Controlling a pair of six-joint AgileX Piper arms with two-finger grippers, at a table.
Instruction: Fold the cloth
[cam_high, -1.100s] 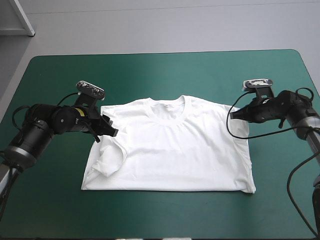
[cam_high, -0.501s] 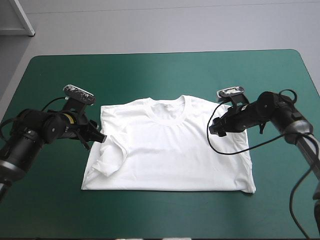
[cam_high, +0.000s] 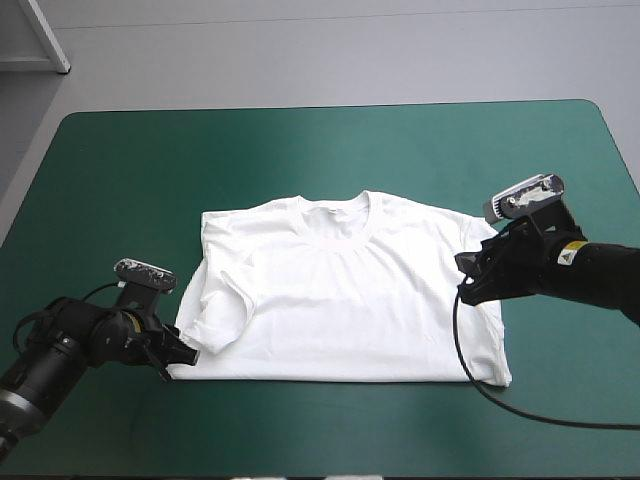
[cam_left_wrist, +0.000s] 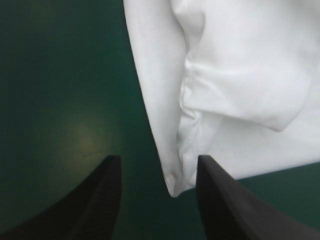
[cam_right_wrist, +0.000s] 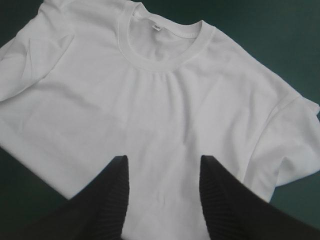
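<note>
**Operator:** Where does the T-shirt (cam_high: 340, 290) lie?

**Spotter:** Spread flat at the middle of the teal-green cover (cam_high: 300, 140), its collar (cam_high: 335, 222) toward the far edge and its hem toward you. The sleeve (cam_high: 222, 300) on your left side is folded in over the body and creased. The chest and belly lie smooth.

**Operator:** The left gripper?

**Spotter:** Your left gripper (cam_high: 185, 354) sits low at the shirt's near left corner. In its wrist view the black fingers (cam_left_wrist: 100, 200) stand apart, and the hem corner (cam_left_wrist: 175, 186) points into the gap between them, close to one finger. Neither finger is pressing on the fabric there, and bare cover shows beside the other.

**Operator:** The right one?

**Spotter:** Your right gripper (cam_high: 466, 280) is at the shirt's right edge, about level with the chest and aimed in across the garment. Its fingers (cam_right_wrist: 107, 200) are partly open (nothing is clamped between them), with only white fabric in the gap. Ahead of them the whole collar shows, and the near sleeve lies flat beside one finger. It hangs well above the cloth, and the tips do not touch it.
</note>
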